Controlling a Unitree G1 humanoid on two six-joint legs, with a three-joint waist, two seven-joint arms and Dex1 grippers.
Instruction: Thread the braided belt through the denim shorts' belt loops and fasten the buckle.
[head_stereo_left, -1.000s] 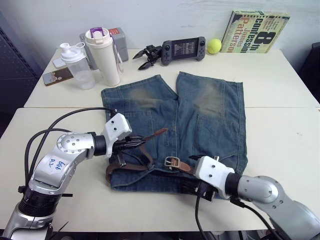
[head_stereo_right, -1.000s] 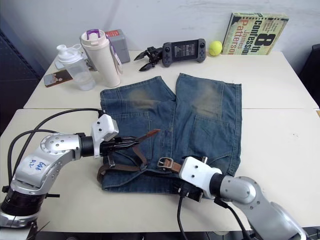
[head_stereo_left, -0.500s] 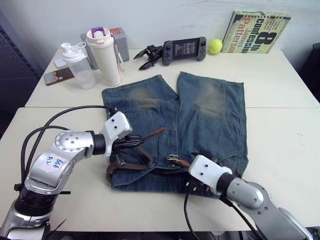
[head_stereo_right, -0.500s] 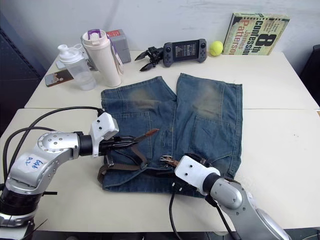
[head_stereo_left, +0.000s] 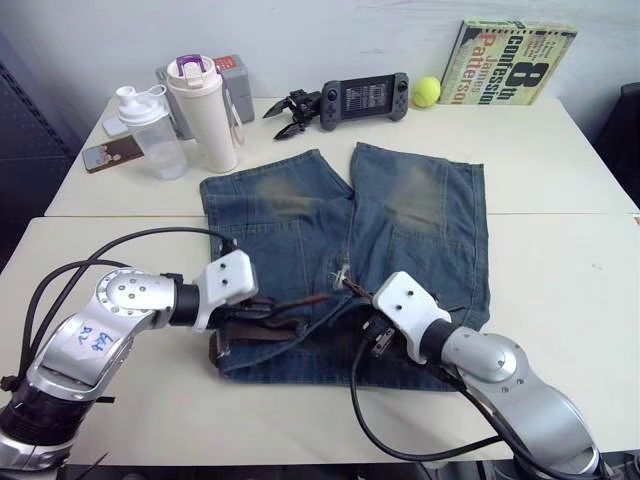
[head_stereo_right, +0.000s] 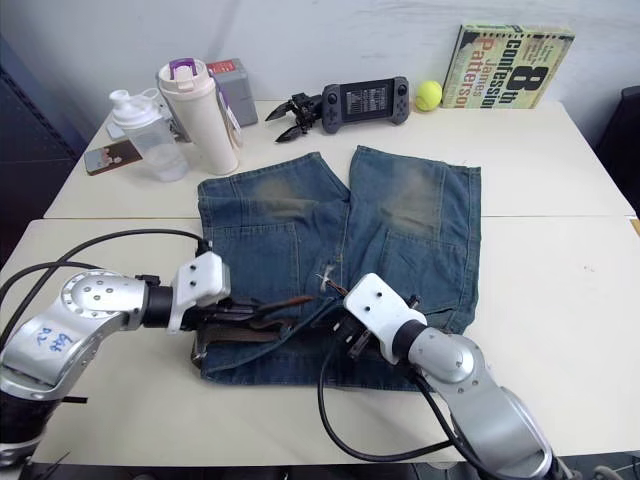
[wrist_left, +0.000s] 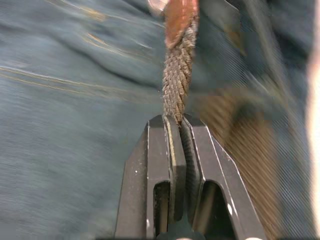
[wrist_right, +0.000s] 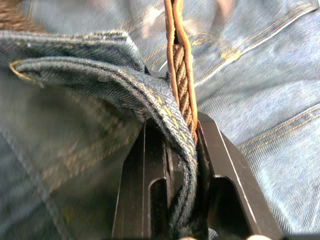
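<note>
The denim shorts (head_stereo_left: 400, 220) lie flat across the table, waistband toward me. The braided belt (head_stereo_left: 262, 337) bunches along the waistband's left part. My left gripper (head_stereo_left: 265, 310) is shut on the belt just behind its tan tip (wrist_left: 180, 15), low over the waistband. My right gripper (head_stereo_left: 366, 303) is shut on a raised fold of waistband (wrist_right: 100, 75) together with the belt's leather-edged strap (wrist_right: 181, 85). A small pale glint (head_stereo_left: 346, 279) just beyond it looks like the buckle. The belt loops cannot be made out.
Along the far side of the table stand a tall cream bottle (head_stereo_left: 205, 100), a clear shaker (head_stereo_left: 150, 130), a phone (head_stereo_left: 110, 155), a black clamp (head_stereo_left: 290, 108), a game controller (head_stereo_left: 362, 95), a tennis ball (head_stereo_left: 428, 91) and a book (head_stereo_left: 515, 60).
My right gripper went from open to shut while moving up and left onto the waistband, lifting the buckle end. My left gripper sank lower with the belt tip.
</note>
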